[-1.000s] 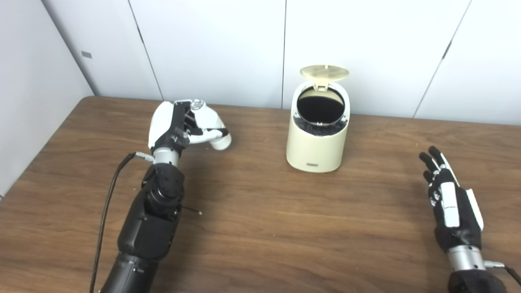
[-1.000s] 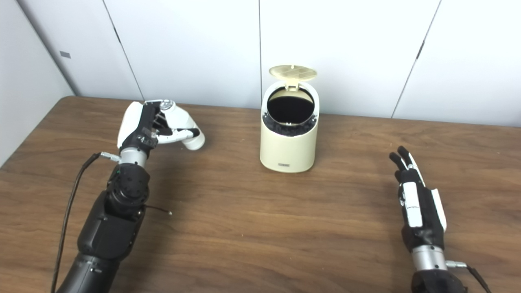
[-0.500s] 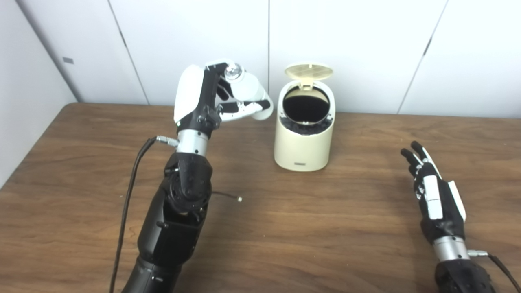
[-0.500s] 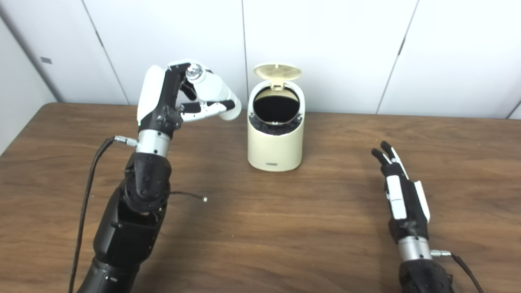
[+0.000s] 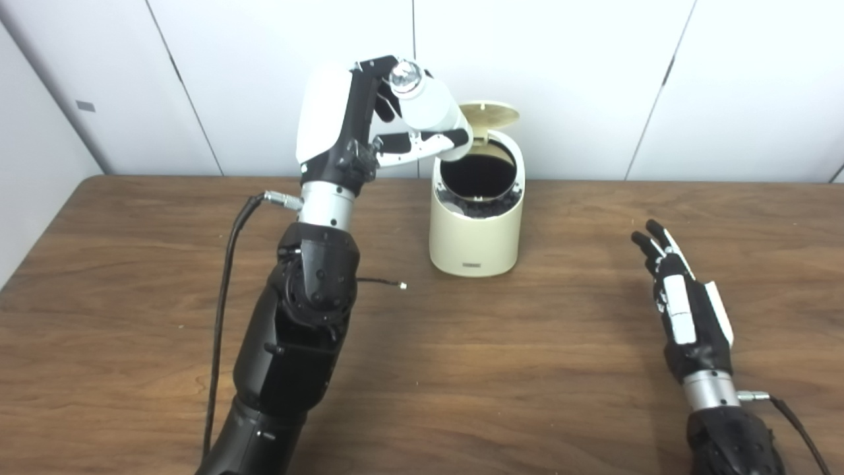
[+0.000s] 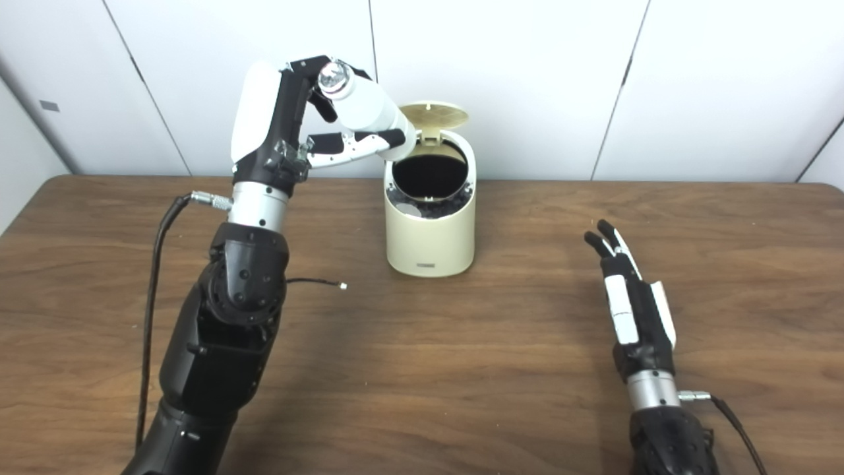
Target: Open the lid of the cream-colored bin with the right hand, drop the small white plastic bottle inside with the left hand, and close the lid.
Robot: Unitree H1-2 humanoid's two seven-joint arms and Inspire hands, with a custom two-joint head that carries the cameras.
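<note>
Bottle [image 5: 430, 107], small, white plastic, was held aloft in the left hand [image 5: 359, 122], tilted, with its silvery end up and back and its lower end angled down toward the bin's mouth. The fingers [image 5: 422, 138] were curled under and around the bottle body, pinching it against the palm; the tilt looked meant to let it slide off end-first once released. Its lower end sat just above the left rim of the cream-colored bin [image 5: 475, 231], not yet over the centre of the dark opening, so release now would risk a clip on the rim. The lid [image 5: 491, 113] stood hinged up at the back, clear of the drop path; opening step judged done. Dark material showed around the inner edge of the mouth; contents otherwise not discernible. The bin stood upright on the bench [image 5: 461, 369], toward its far side near the white wall panels. The right hand [image 5: 686, 310] was held well apart to the right above the bench, fingers extended and slightly spread, holding nothing, presumably waiting to close the lid. A loose cable [image 5: 224, 277] hung beside the left forearm.
</note>
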